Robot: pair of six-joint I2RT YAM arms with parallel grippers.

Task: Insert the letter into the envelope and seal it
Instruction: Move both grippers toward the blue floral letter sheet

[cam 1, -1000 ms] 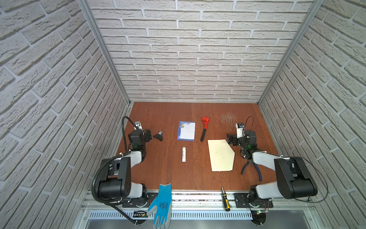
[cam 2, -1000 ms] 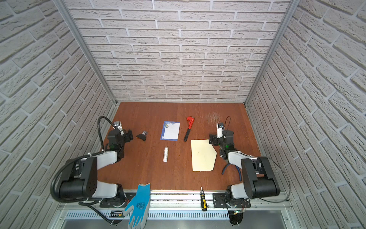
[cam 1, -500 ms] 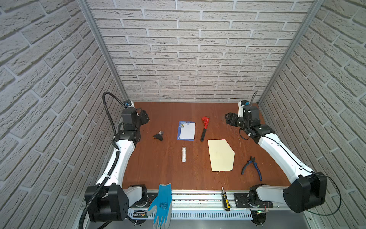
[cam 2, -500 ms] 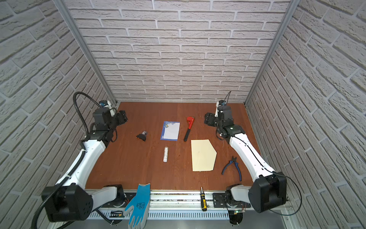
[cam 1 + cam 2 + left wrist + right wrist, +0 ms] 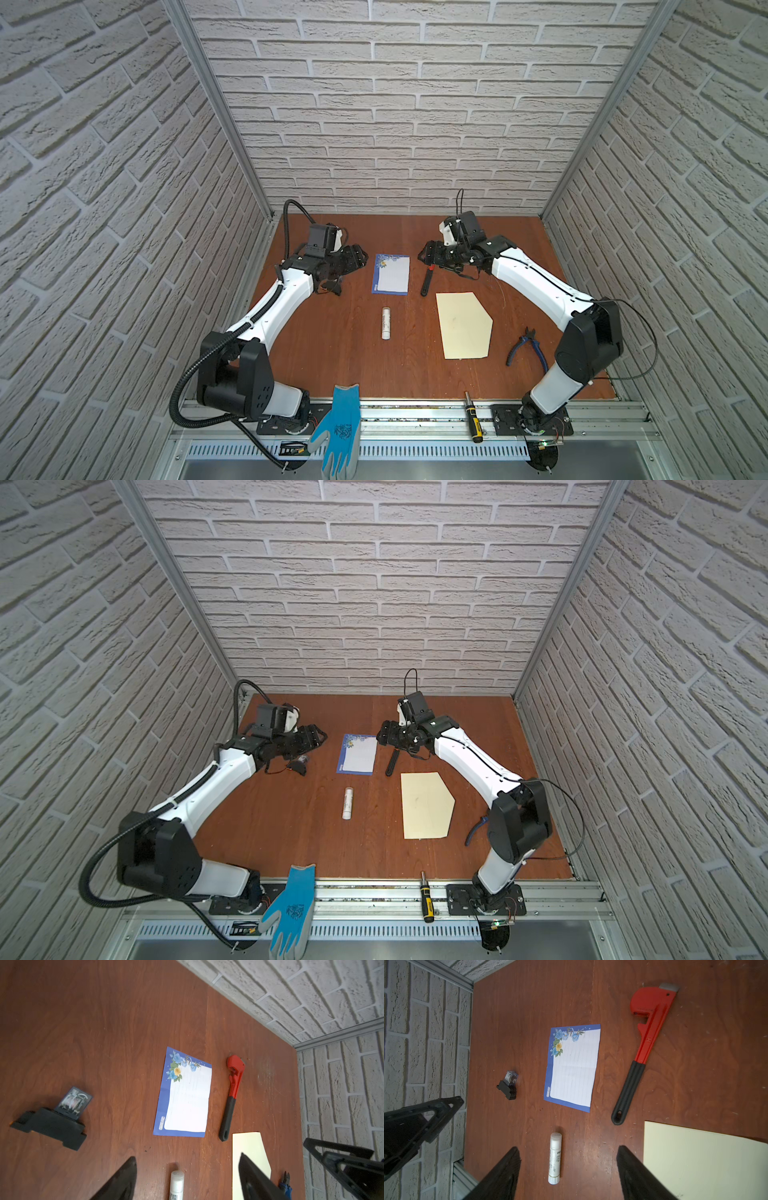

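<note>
Both arms poised, nothing held.
We find the letter (image 5: 391,275) flat on the table (image 5: 332,357) between the spread, empty left fingers (image 5: 122,1180) and right fingers (image 5: 506,1172); the envelope (image 5: 463,326) lies apart nearer the right arm, likely staged for insertion.

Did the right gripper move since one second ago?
Yes. The right gripper moved left and toward the back wall, from beside the envelope to above the wrench.
</note>
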